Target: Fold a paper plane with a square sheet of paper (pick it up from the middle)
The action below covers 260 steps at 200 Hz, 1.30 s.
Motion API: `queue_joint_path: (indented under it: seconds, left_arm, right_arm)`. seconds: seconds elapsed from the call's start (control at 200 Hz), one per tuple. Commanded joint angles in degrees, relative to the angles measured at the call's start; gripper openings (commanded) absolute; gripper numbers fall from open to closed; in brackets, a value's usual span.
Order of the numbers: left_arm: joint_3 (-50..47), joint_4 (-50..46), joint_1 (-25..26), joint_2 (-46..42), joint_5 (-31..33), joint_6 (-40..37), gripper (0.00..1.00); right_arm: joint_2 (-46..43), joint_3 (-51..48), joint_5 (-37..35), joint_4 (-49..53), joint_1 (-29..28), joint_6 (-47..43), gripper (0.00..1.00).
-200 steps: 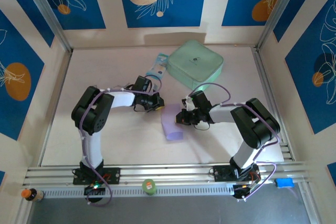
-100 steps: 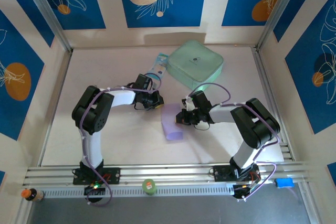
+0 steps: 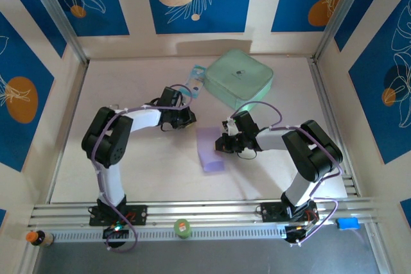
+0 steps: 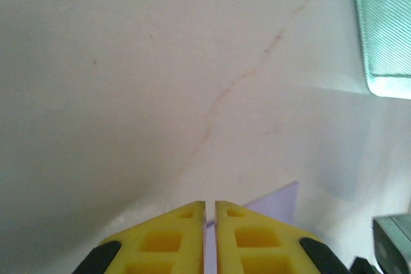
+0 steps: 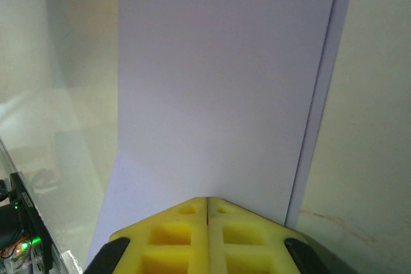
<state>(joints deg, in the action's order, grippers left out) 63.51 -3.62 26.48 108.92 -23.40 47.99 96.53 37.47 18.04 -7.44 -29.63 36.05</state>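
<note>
Since the right gripper [image 3: 221, 146] only presses its tip on the right edge of the paper [image 3: 210, 153], jaws together and clamped on nothing, the fold hangs on one point. Any drag of that tip likely skews or tears the thin sheet, and a lift likely lets the flap spring open. The paper lies mid-table between the two grippers, folded over with two layers showing, far from finished. The left gripper [image 3: 187, 119] sits just past the paper's far-left corner, fingers nearly touching with a hairline slit, empty. If it comes back in low it could snag that corner and shove the sheet out from under the right tip. Further back the packet [image 3: 194, 83] and case [image 3: 241, 78] sit close behind it, so a swing could knock them. Versus a second ago: paper and right gripper are in the same spot, the left gripper has pulled back off the paper toward the packet, and its elbow has swung left
</note>
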Motion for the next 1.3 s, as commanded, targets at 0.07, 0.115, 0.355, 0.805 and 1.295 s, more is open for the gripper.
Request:
queue_joint_path:
  seconds: [0.07,0.115,0.355,0.805,1.295]
  left_arm:
    - [-6.1,4.1,1.8,-6.1,-6.4,0.9,0.14]
    - [-7.8,5.0,2.8,-7.0,-7.9,1.2,0.14]
    - [-15.2,9.9,7.6,-9.1,-14.3,4.0,0.14]
    - [-20.7,13.0,9.3,-8.4,-16.7,4.6,0.14]
    - [-17.2,-8.5,9.2,-9.9,-6.6,-11.4,0.14]
  right_arm:
    - [1.4,-1.7,-3.6,7.4,-0.3,0.1,0.0]
    - [1.3,-1.7,-3.5,7.2,-0.3,0.3,0.0]
    - [1.6,-2.0,-3.9,6.7,-0.5,1.2,0.0]
    - [2.2,-2.0,-4.1,6.2,-1.0,1.8,0.0]
    - [2.5,-2.5,-4.6,6.0,-1.4,2.1,0.0]
